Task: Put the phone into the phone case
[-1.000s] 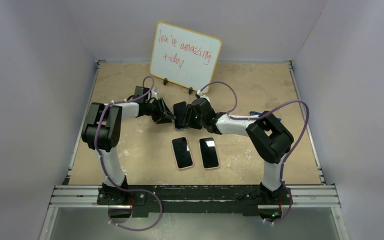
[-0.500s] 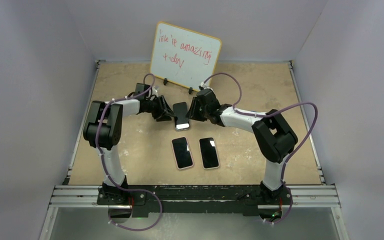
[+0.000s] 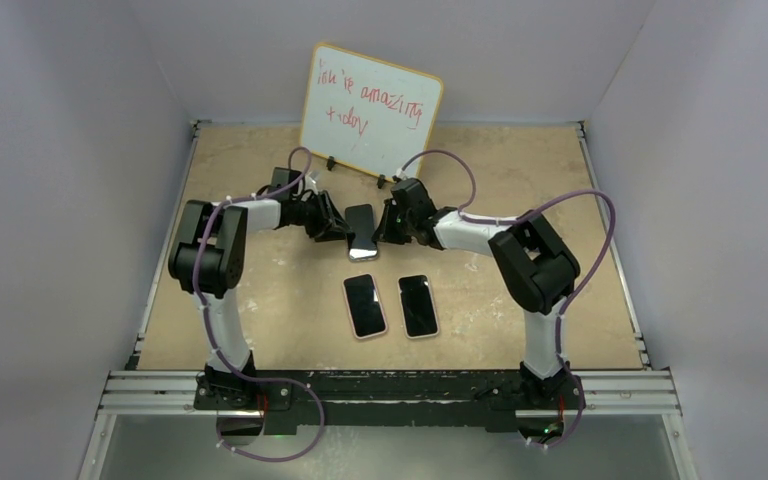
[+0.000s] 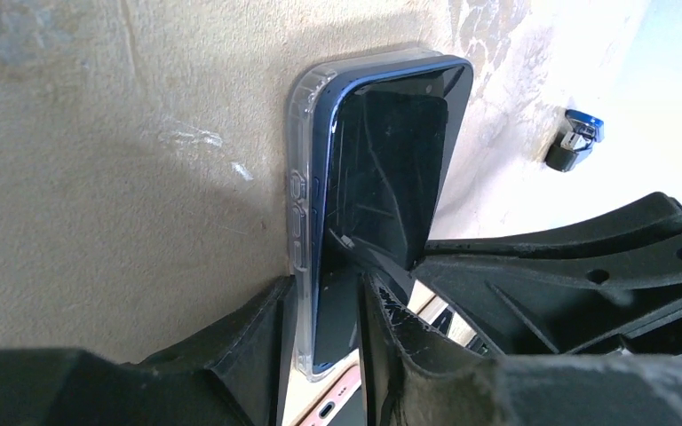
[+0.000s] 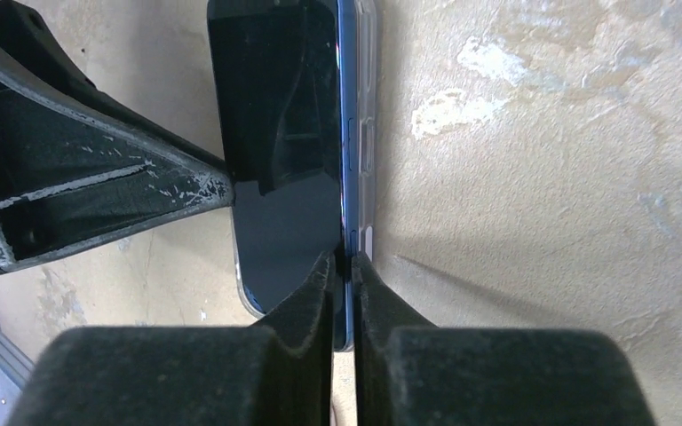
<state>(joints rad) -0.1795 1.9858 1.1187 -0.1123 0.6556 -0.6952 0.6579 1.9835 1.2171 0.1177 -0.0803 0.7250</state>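
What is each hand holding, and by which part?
The left hand holds nothing, its part-open fingers astride one long edge of the blue phone with its clear case; the right hand pinches the opposite long edge.

We look down on a tan table top (image 3: 480,330), scuffed with pale patches; plain grey-lilac walls (image 3: 60,200) close it in on the left, right and far sides; a whiteboard (image 3: 370,110) with red handwriting leans at the far edge; a metal rail (image 3: 390,392) runs along the near edge; the light is soft and even.
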